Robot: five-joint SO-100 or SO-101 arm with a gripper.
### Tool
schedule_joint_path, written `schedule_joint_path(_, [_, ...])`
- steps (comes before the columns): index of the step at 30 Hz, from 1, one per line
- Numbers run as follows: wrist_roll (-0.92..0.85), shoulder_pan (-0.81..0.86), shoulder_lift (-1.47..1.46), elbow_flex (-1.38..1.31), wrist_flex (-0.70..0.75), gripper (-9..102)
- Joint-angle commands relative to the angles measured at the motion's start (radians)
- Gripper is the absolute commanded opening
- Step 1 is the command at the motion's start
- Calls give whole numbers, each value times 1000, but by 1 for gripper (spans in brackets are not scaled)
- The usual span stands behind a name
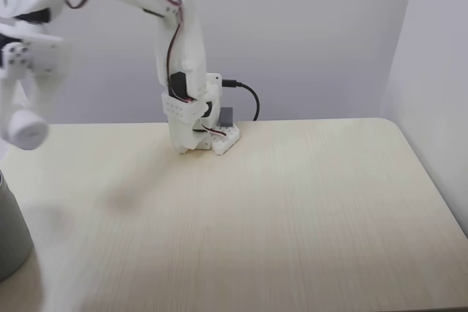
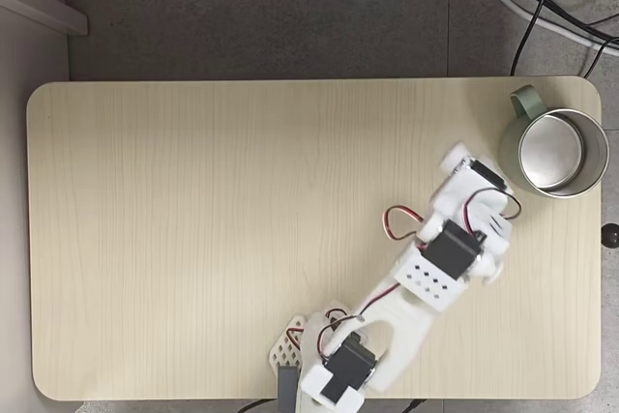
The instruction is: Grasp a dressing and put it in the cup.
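The dressing (image 1: 28,131), a small white roll, hangs in the air at the far left of a fixed view, slightly blurred. My gripper (image 1: 26,118) is shut on it from above. Below and just left of it stands the grey cup (image 1: 10,235), cut off by the frame edge. In a fixed view from above, the cup (image 2: 511,154) stands at the table's right edge with its handle pointing up-left. There my gripper (image 2: 462,163) sits just left of the cup's rim, and the roll is hard to tell from the white arm.
The arm's base (image 1: 205,137) stands at the table's back edge with a black cable behind it. The light wooden table (image 2: 193,239) stretches wide to the left of the arm in the view from above. Cables lie on the floor (image 2: 542,7) beyond the table.
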Motion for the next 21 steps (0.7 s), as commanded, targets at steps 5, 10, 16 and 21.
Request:
schedule_joint_path(5, [-29,74,345,460,89,0])
schedule_joint_path(10, [-44,106,640,874,213,0])
schedule_joint_path(16, [-63,140,709,942,215,0])
schedule_joint_path(21, [-71,158,752,997,215,0])
